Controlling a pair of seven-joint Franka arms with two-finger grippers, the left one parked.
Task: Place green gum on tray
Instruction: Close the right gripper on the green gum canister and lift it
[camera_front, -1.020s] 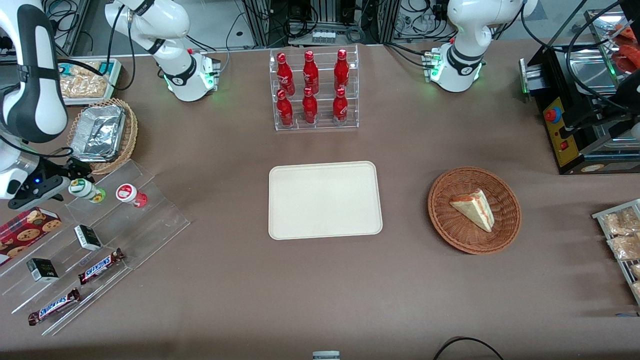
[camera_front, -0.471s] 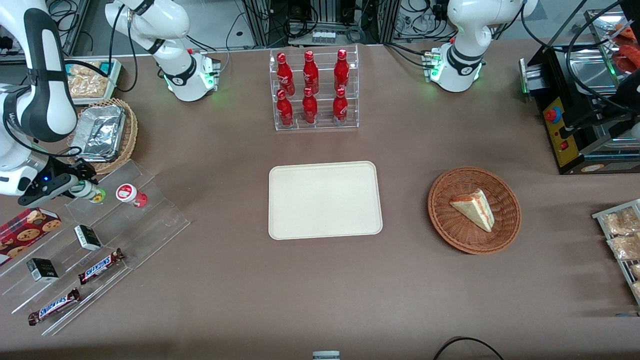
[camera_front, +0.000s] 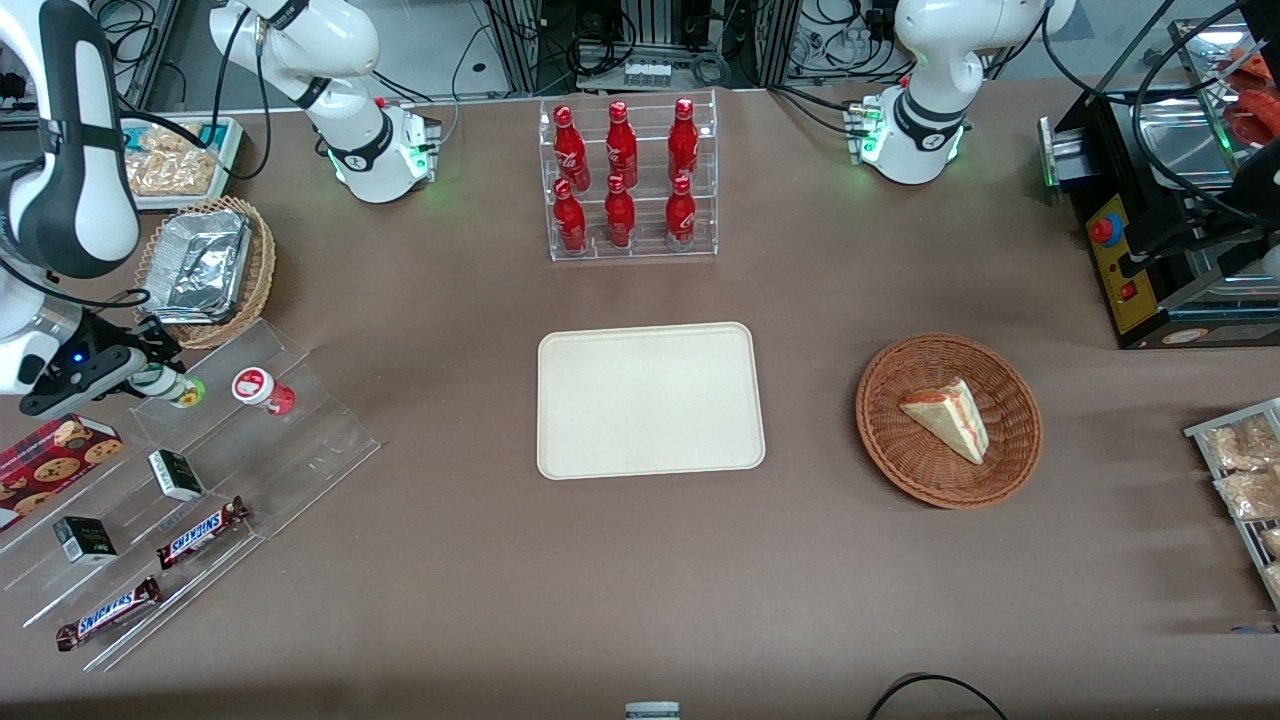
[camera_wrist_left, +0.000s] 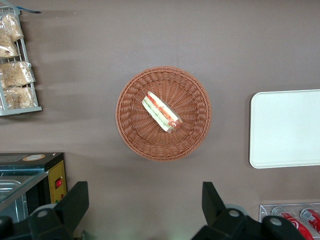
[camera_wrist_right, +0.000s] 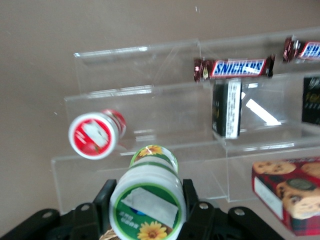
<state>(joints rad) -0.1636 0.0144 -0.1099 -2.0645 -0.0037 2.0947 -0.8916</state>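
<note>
The green gum (camera_front: 170, 387) (camera_wrist_right: 146, 207) is held between the fingers (camera_wrist_right: 190, 202) of the gripper (camera_front: 145, 375) (camera_wrist_right: 147, 212), which is closed on its white body, at the uppermost step of the clear tiered stand (camera_front: 200, 470) (camera_wrist_right: 165, 130) near the working arm's end of the counter. Its green-and-yellow lid label is seen facing the wrist camera, and the flower label on the bottle's far end shows beyond it. The red gum (camera_front: 262, 390) (camera_wrist_right: 95, 134) is seen just beside it on the next step down, apart from it. On the lower steps, dark small boxes (camera_front: 176, 474) (camera_wrist_right: 227, 108) and Snickers bars (camera_front: 201, 532) (camera_wrist_right: 235, 67) are laid, nearer the front edge of the counter. A cookie box (camera_front: 50, 460) (camera_wrist_right: 290, 192) is placed on the stand's uppermost step at the counter's end. The tray (camera_front: 650, 400) (camera_wrist_left: 287, 129) lies bare at the counter's middle, well apart from the gum. A rack of red bottles (camera_front: 627, 178) stands toward the counter's back edge. A wicker basket (camera_front: 948, 420) (camera_wrist_left: 164, 113) with a sandwich (camera_front: 947, 417) (camera_wrist_left: 160, 111) sits toward the parked arm's end.
</note>
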